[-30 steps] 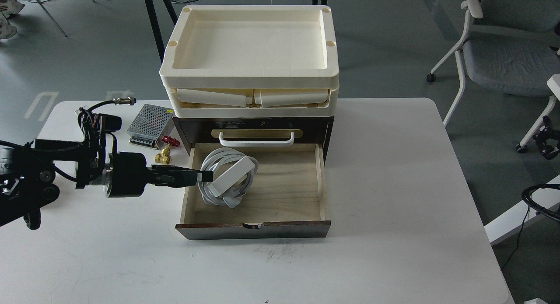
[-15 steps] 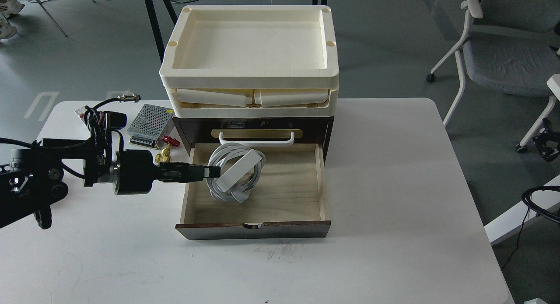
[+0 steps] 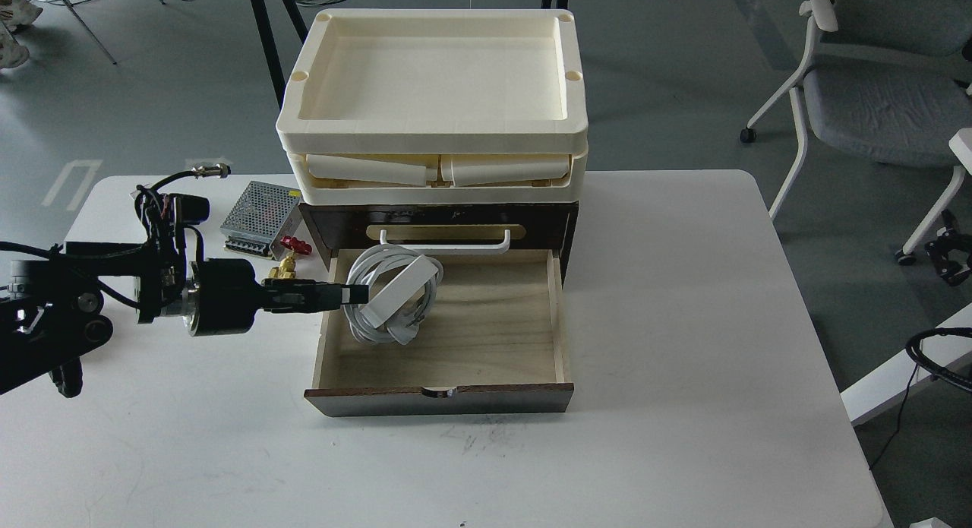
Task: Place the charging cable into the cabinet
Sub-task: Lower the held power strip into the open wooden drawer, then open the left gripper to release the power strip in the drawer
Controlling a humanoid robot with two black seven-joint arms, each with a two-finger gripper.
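Since a moment ago, the left gripper (image 3: 355,293) has drawn back leftward, fingers pinched on the charging cable (image 3: 395,296): a tilted white block ringed by coiled cord, hanging over the cabinet (image 3: 456,327) drawer's left side.

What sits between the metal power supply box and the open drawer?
In the head view, a small brass valve with a red handle lies between the perforated power supply box and the drawer on the table.
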